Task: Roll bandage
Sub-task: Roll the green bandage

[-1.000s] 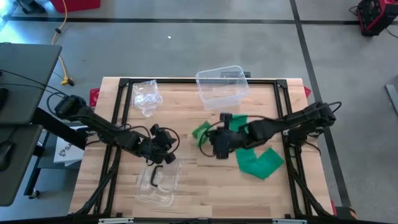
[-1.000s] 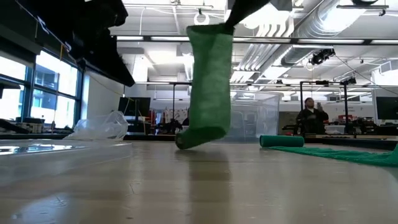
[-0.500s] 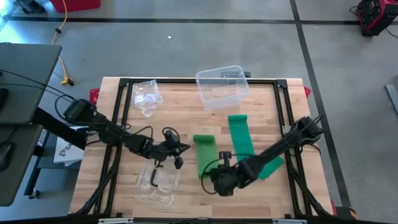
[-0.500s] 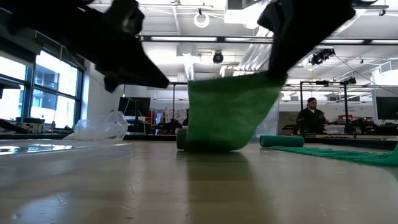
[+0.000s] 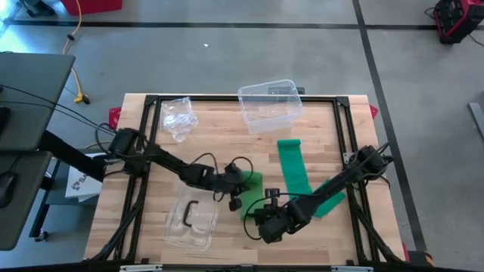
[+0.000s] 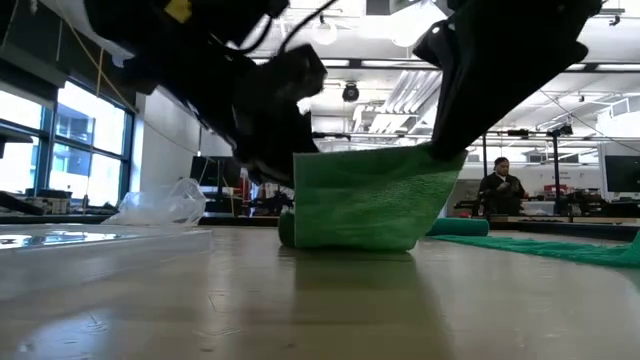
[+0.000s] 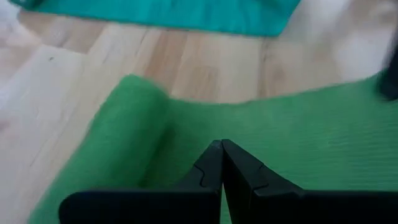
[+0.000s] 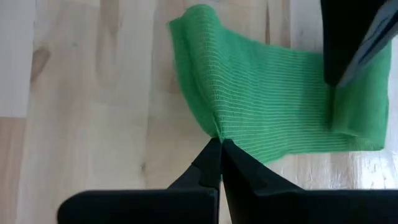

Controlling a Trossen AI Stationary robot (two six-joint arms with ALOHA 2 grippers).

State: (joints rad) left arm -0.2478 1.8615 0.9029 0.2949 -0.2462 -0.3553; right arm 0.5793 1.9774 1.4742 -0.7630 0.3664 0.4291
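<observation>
A green mesh bandage (image 5: 249, 202) lies in the middle of the table. Its far end is rolled up (image 7: 134, 118) and rests on the wood, and its near end is raised. My right gripper (image 8: 221, 142) is shut on that near end. In the high view it stands near the table's near edge (image 5: 261, 214). My left gripper (image 7: 222, 144) is shut and hovers over the bandage beside the rolled end. In the low view it is the dark mass (image 6: 270, 130) above the bandage (image 6: 360, 200). My right gripper pinches the bandage's near end edge (image 8: 217, 132) between its two fingers, where the mesh gathers into a point. The fingers come slanting down from above. The held end is lifted off the wood while the rolled far end (image 6: 288, 228) stays on the table. I cannot tell whether my left gripper touches the bandage.
A second green strip (image 5: 291, 170) lies flat on the table to the right of the bandage. A clear tub (image 5: 268, 106) and a crumpled clear bag (image 5: 179, 117) stand at the far side. A clear lid with a black handle (image 5: 193, 219) lies near left. A person (image 6: 500, 185) is in the room beyond.
My right gripper has gone down and toward the table's near edge with the bandage. The bandage hung upright before and now slopes from the raised near end to its rolled end on the table. My left gripper has moved right and down to above the bandage, staying shut.
</observation>
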